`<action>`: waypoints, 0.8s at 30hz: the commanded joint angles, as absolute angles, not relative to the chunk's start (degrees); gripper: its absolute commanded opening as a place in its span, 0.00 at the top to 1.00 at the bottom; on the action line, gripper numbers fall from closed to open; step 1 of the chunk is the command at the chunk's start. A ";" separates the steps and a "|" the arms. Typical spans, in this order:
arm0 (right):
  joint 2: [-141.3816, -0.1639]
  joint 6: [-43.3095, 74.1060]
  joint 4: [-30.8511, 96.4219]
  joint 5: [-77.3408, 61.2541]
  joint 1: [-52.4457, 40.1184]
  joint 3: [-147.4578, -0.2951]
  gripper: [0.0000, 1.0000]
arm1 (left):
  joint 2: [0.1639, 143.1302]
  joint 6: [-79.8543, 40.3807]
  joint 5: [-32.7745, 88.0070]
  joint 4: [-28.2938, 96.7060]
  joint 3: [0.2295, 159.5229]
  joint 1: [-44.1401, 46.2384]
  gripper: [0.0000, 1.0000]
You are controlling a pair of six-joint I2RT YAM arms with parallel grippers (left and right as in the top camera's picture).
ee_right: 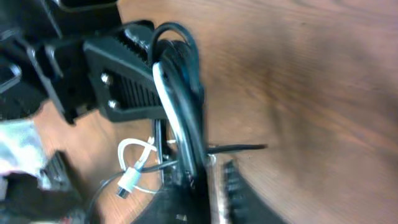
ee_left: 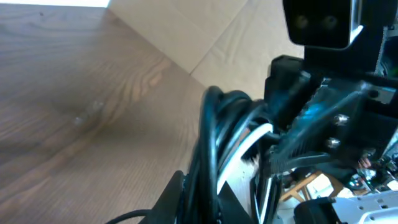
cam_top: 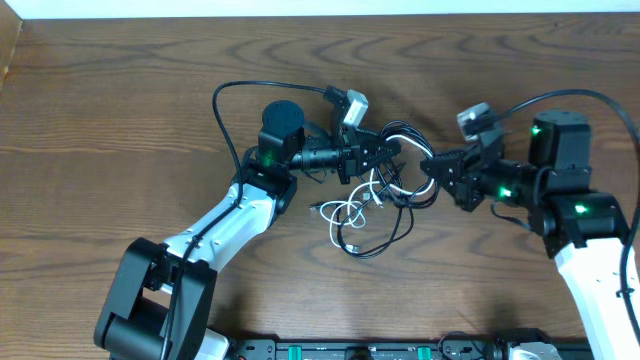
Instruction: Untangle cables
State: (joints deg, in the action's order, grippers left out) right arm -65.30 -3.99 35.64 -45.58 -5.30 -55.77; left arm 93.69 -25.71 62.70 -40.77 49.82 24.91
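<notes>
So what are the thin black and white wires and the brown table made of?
The thin black cable and thin white cable look coated in soft plastic or rubber: smooth, slightly shiny, bending in loose loops. The brown table looks like wood or a wood-print top, matt, with wavy grain lines.

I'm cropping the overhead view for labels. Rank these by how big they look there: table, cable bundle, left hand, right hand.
1. table, by far the largest
2. cable bundle, strung between both hands
3. left hand and right hand: they look about alike, so I leave them unranked
</notes>
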 commanded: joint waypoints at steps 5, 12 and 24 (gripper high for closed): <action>-64.97 -8.29 43.53 -44.23 -7.18 -56.23 0.99 | 93.82 -27.27 60.16 -41.45 50.46 23.38 0.92; -64.71 -2.92 51.72 -26.09 -7.18 -56.23 0.99 | 93.82 -32.08 51.31 -41.54 50.48 16.53 0.92; -64.71 20.03 55.31 -1.10 -7.18 -56.23 0.99 | 93.82 -41.45 53.30 -41.47 50.48 4.84 0.92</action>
